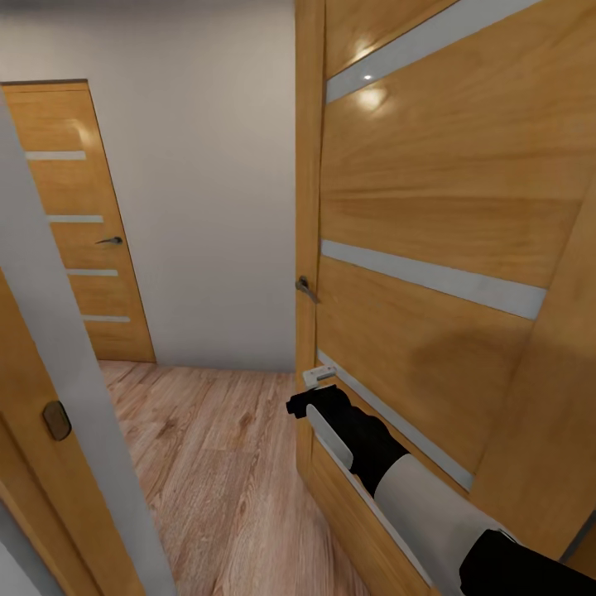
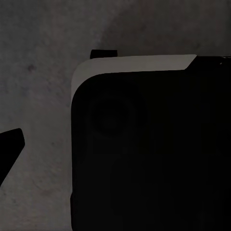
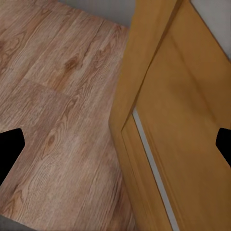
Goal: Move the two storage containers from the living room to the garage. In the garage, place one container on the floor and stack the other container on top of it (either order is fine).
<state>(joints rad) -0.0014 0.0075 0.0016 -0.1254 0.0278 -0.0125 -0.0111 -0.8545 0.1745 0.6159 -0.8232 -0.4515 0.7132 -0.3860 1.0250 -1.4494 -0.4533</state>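
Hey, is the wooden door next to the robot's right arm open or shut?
Open. The door is swung inward with its edge and handle facing the hallway, and the right gripper is near that edge.

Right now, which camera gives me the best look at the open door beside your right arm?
The head view: the open door shows nearly whole, with its handle and pale stripes, the right pincer by its edge. The right wrist view shows its lower edge over the plank floor.

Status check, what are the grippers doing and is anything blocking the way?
Right gripper open, empty, at the edge of the open wooden door. Left gripper state unclear. No storage containers in sight. Door close on the right; wood floor ahead, closed door beyond.
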